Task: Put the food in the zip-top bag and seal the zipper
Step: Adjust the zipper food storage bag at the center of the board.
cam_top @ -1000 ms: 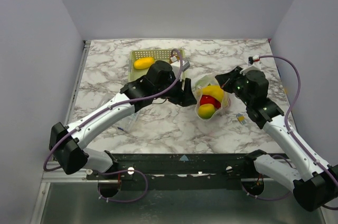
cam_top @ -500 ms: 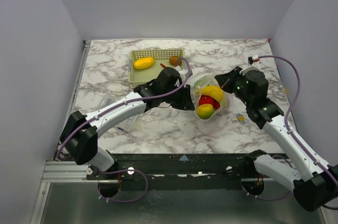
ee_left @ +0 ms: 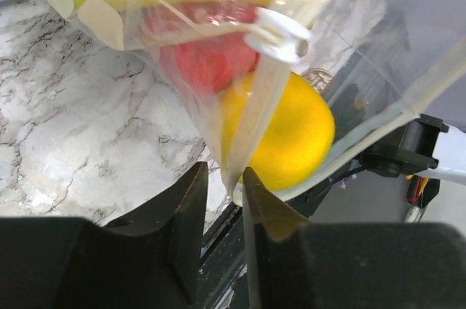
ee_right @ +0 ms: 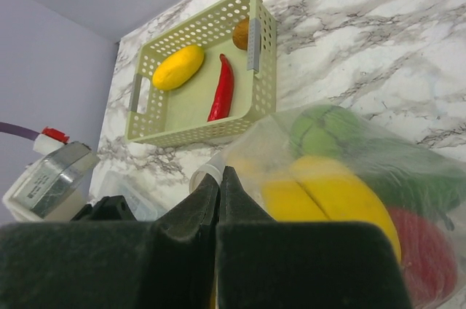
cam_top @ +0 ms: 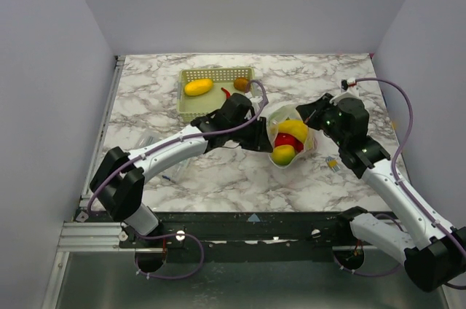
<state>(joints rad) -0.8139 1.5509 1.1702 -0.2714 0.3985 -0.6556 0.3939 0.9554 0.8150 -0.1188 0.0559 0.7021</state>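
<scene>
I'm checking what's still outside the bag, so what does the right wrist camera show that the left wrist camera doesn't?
Only the right wrist view shows the basket holding a lemon, a red chili and a small brown piece. Only the left wrist view shows the left gripper closing on the bag's edge. Both show the clear bag with yellow and red food inside.

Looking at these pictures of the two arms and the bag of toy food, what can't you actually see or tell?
- Bag mouth: overhead, too small to tell whether it is sealed.
- Left wrist view: food blurred; the red piece cannot be named.
- Right wrist view: red piece cut off by the frame's edge.
- Basket's brown item sits half behind the wall.
</scene>
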